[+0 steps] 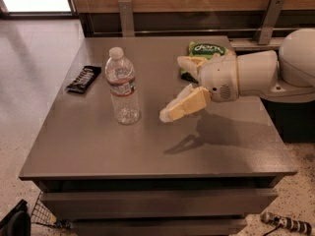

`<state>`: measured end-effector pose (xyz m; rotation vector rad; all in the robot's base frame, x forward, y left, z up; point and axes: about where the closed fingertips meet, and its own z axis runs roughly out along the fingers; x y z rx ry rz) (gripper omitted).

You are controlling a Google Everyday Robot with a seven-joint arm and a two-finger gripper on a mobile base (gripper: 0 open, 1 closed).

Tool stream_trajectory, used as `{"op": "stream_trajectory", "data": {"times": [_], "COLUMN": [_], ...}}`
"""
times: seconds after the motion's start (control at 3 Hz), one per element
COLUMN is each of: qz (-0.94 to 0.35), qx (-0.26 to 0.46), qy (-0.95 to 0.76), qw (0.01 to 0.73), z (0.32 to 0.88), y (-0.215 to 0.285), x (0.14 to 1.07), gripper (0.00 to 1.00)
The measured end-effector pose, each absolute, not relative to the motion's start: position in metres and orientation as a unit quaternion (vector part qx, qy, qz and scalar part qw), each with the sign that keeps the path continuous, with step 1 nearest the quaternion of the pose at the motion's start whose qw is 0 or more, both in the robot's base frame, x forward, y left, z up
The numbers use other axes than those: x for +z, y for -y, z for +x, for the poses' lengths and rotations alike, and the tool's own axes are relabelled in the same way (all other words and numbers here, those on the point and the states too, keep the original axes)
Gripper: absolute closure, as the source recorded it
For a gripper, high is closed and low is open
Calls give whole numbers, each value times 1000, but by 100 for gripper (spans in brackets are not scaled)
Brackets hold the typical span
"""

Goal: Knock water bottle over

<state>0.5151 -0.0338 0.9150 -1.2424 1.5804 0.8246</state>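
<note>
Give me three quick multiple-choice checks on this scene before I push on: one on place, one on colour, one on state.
1. Where is the tool?
A) pressing on the bottle's cap
B) right of the water bottle in the camera view, apart from it
C) below the table top

2. The water bottle's cap is:
A) white
B) blue
C) green

3. The water bottle is:
A) lying on its side
B) standing upright
C) clamped in the tool

Key: 1 B, bare table shows between the tool and the bottle. 2 A, the cap is plainly white. 3 B, the bottle stands on its base, cap up.
</note>
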Motion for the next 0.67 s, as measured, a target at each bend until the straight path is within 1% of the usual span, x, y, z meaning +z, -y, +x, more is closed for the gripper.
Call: {"op": "stream_trajectory", "data": {"times": [0.33, 0.67], "qz": [-506, -498], "qx": [336, 354], "qy": [-644, -623], "qw": [466, 489], "z": [515, 522], "y": [34, 18], "x": [915, 914], "gripper": [0, 0]}}
